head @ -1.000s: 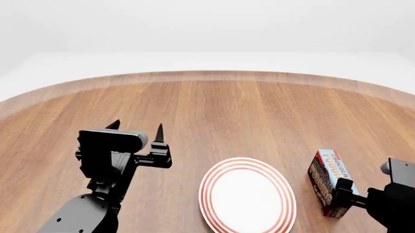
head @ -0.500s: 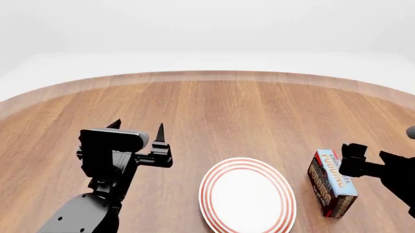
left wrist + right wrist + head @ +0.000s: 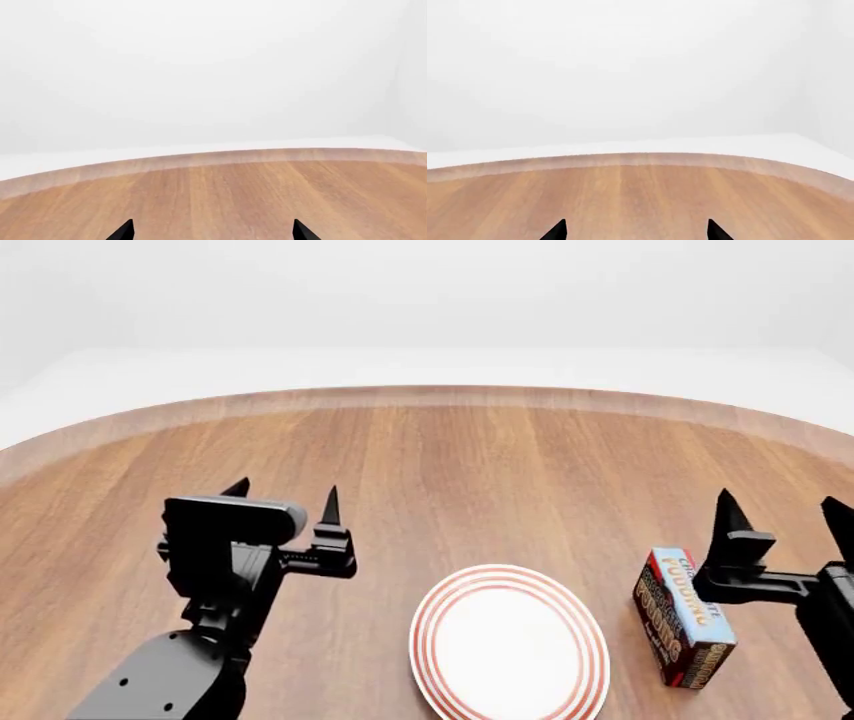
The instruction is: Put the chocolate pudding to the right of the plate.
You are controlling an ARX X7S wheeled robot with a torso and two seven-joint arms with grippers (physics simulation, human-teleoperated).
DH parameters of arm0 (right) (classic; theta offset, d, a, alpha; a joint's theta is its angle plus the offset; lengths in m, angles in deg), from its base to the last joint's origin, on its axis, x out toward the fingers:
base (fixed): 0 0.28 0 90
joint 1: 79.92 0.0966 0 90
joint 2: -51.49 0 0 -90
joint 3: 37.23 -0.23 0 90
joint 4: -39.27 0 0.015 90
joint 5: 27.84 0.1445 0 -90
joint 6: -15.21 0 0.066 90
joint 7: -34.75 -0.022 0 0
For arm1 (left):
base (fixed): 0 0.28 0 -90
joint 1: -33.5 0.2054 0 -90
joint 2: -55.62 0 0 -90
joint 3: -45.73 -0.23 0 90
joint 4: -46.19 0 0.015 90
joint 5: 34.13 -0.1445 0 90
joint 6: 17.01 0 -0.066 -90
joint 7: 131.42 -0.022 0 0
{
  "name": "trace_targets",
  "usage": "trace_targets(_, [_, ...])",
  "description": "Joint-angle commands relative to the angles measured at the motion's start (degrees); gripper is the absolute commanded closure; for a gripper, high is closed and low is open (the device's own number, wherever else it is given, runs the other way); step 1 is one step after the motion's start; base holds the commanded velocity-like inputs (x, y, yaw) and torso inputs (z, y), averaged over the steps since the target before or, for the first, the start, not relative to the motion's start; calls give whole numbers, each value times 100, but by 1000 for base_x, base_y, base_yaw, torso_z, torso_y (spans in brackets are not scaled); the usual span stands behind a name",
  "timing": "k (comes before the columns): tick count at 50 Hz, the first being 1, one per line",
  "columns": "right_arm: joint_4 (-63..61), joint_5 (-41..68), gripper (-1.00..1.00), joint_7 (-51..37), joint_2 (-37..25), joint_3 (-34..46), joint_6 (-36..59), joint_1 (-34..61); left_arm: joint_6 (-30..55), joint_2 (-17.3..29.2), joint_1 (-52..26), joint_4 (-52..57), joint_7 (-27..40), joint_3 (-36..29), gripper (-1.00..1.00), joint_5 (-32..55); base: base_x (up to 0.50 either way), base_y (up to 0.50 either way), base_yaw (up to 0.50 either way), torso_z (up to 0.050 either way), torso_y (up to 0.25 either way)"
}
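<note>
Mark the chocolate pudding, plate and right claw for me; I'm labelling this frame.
chocolate pudding [image 3: 689,613], head view, light blue top face.
plate [image 3: 509,645], head view, white centre.
right claw [image 3: 781,511], head view, between its fingertips.

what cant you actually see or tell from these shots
- Chocolate pudding: absent from both wrist views, which show only table and wall; head view shows just its top and two sides.
- Plate: near rim cut by the head view's bottom edge.
- Right gripper: arm cut off by the head view's right edge; wrist view shows only the fingertips.
- Left gripper: wrist view shows only its fingertips.
</note>
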Motion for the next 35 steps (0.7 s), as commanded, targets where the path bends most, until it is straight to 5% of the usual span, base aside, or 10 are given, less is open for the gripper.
trace_targets(1, [-1000,-436,-100,-11,263,-391,-475,-751,33,15,-56,31,35,-11,-100,26,0,0,0,0,0])
trace_targets(35, [-1595,-821,-100,24,299,551,-676,-380,27,24,-101,103,99,-103,-100,77,0,0,0,0,0])
